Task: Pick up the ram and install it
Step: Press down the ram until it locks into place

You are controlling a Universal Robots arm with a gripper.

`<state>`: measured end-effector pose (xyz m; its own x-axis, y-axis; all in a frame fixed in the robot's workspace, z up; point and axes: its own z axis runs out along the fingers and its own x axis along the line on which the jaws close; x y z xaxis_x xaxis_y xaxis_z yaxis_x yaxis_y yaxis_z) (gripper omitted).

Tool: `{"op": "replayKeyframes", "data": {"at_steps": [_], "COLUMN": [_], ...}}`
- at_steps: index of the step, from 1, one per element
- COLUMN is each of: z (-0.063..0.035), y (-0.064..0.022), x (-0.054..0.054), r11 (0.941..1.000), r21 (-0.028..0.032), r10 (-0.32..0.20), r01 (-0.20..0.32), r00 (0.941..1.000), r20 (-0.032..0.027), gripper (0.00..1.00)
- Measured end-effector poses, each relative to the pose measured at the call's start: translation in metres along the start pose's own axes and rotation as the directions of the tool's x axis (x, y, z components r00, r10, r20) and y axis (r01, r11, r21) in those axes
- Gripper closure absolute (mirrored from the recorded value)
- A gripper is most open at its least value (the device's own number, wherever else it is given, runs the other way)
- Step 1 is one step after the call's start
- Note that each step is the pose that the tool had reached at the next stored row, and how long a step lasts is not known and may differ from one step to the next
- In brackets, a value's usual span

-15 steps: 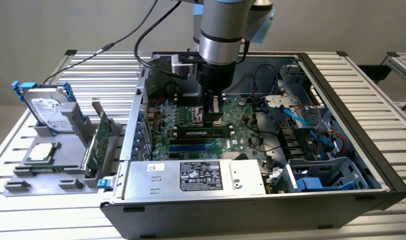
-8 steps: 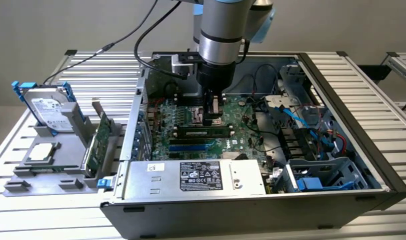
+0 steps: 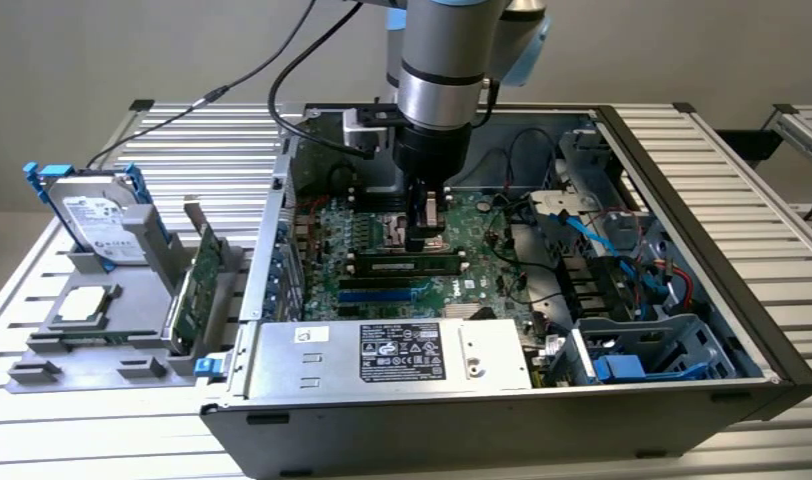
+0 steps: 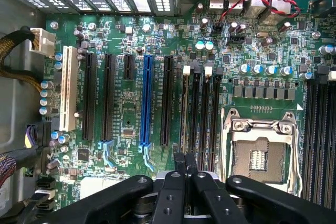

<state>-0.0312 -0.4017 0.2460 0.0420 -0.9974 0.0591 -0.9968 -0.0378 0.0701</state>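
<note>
A: Arm (image 3: pixel 449 60) is cut off by the exterior view's upper edge. Its gripper (image 3: pixel 429 228) hides part of the motherboard (image 3: pixel 379 235) behind it.

B: Wrist view: fingers (image 4: pixel 185 163) pressed together; their bases run off the picture's edge. Nothing sits between them.

A: Power supply label (image 3: pixel 401 352) print is too small to read. Hard drive (image 3: pixel 97 215) label likewise.
</note>
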Motion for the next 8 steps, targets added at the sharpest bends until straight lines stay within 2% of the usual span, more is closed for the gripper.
{"op": "replayKeyframes", "data": {"at_steps": [8], "z": [0.0020], "y": [-0.0001], "x": [-0.0001], "r11": [1.0000], "r21": [0.0000], "r10": [0.000], "r01": [0.000], "r00": [1.0000], "r20": [0.0000], "gripper": [0.89]}}
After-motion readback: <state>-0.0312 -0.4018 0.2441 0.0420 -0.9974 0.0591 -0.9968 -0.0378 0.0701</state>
